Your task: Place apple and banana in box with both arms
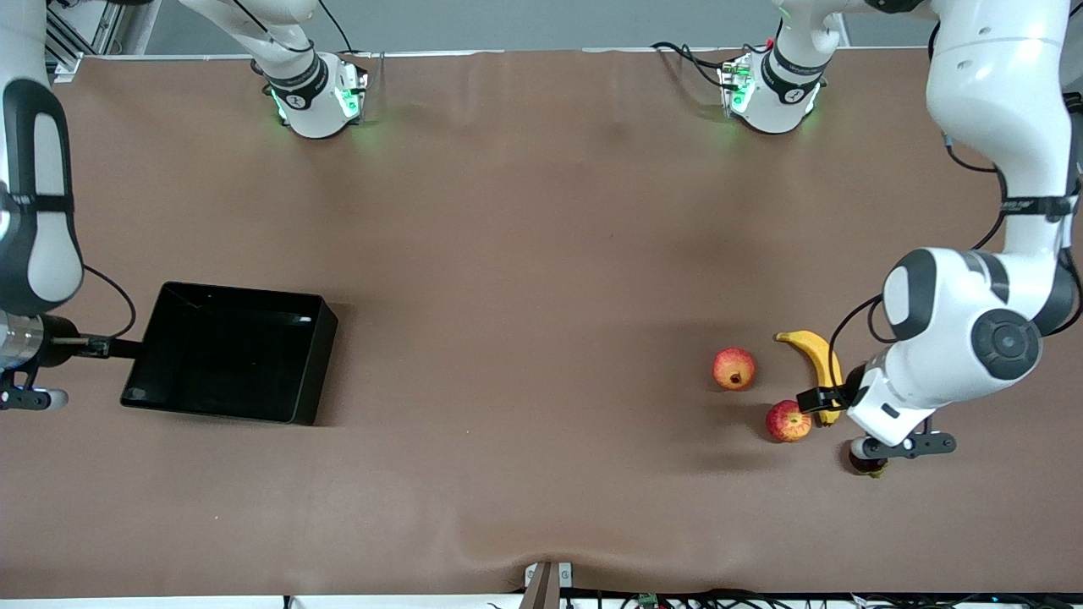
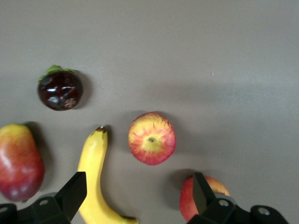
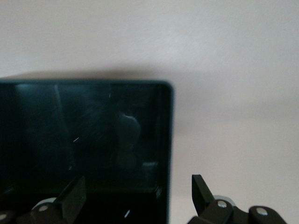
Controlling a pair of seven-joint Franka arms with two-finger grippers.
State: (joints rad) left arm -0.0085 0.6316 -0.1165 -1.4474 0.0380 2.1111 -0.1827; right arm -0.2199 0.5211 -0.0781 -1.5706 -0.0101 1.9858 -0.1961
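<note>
The box (image 1: 317,364) sits at the 9 o'clock end of the desk (image 1: 525,254), toward the right arm's end. In the right wrist view I see only glossy black floor inside the box (image 3: 166,140). The right hand (image 3: 138,184) is at the box's 9 o'clock wall with its fingers spread and gripping nothing. One finger is over the interior and the other is over the desk outside the wall; I cannot tell whether either touches it. The fruit lies at about 4 o'clock on the desk, well apart from the box. The banana (image 1: 816,364) lies there, and the apple (image 1: 788,421) is just beside it at its 7 o'clock, nearer to the front camera. An orange-red fruit (image 1: 733,369) with a dark calyx is at the banana's 9 o'clock. The left arm is folded at the elbow above this group. The left hand (image 2: 140,186) hangs over the banana's nearer end, fingers spread wide, holding nothing. Its wrist view also shows a mango (image 2: 18,161) and a dark purple fruit (image 2: 60,90) beside the banana.
</note>
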